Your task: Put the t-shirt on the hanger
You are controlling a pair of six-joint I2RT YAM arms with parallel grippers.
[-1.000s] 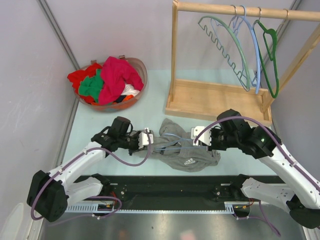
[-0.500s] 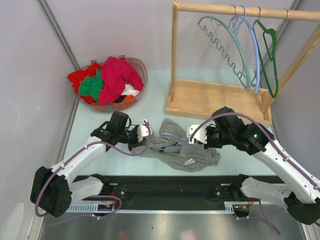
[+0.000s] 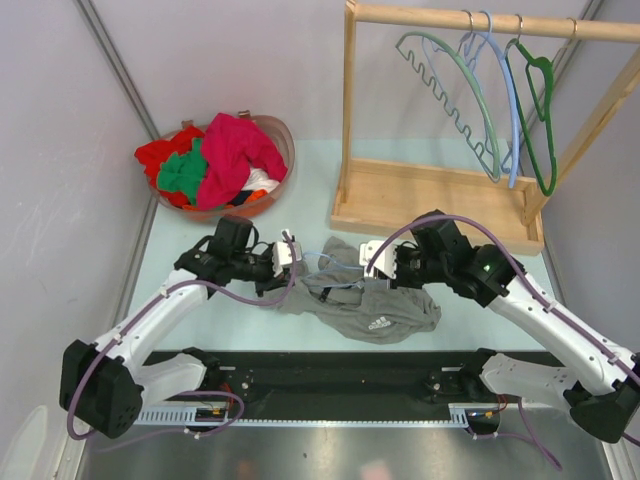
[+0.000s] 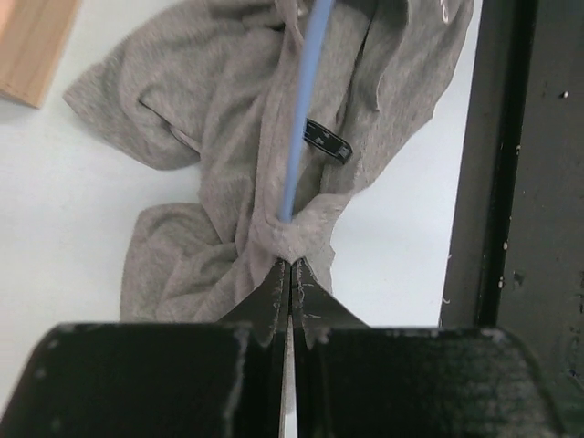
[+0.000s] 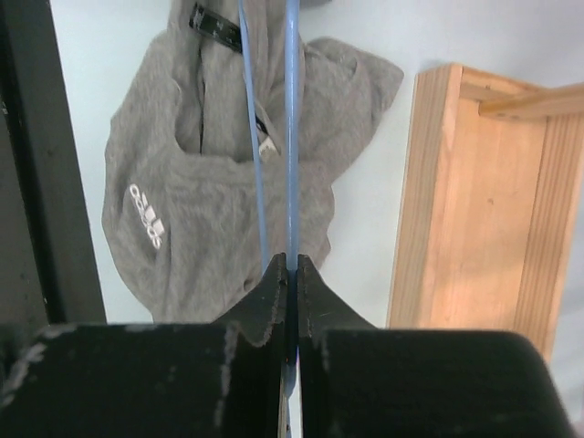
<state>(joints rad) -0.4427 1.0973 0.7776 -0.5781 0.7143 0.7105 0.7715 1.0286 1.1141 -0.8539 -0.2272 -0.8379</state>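
Note:
The grey t-shirt (image 3: 385, 312) lies crumpled on the table between my two arms, its white logo facing up. In the left wrist view, my left gripper (image 4: 292, 263) is shut on a bunched fold of the t-shirt (image 4: 210, 109), and the pale blue hanger (image 4: 306, 91) runs straight into that fold. The right wrist view shows my right gripper (image 5: 292, 260) shut on one thin bar of the hanger (image 5: 292, 137), just past the edge of the t-shirt (image 5: 182, 201). From above, the two grippers face each other across the shirt, left (image 3: 303, 263) and right (image 3: 366, 272).
A wooden rack (image 3: 430, 200) stands at the back right, with sage-green, pale blue and dark green hangers (image 3: 505, 110) on its rail. A basket (image 3: 280, 140) of red, green and magenta clothes sits back left. A black rail (image 3: 330, 375) runs along the near edge.
Both grippers have moved away from the near edge, the right one also leftward. The hanger has shifted with them, while most of the shirt has stayed in place, and the fabric has bunched more between the two.

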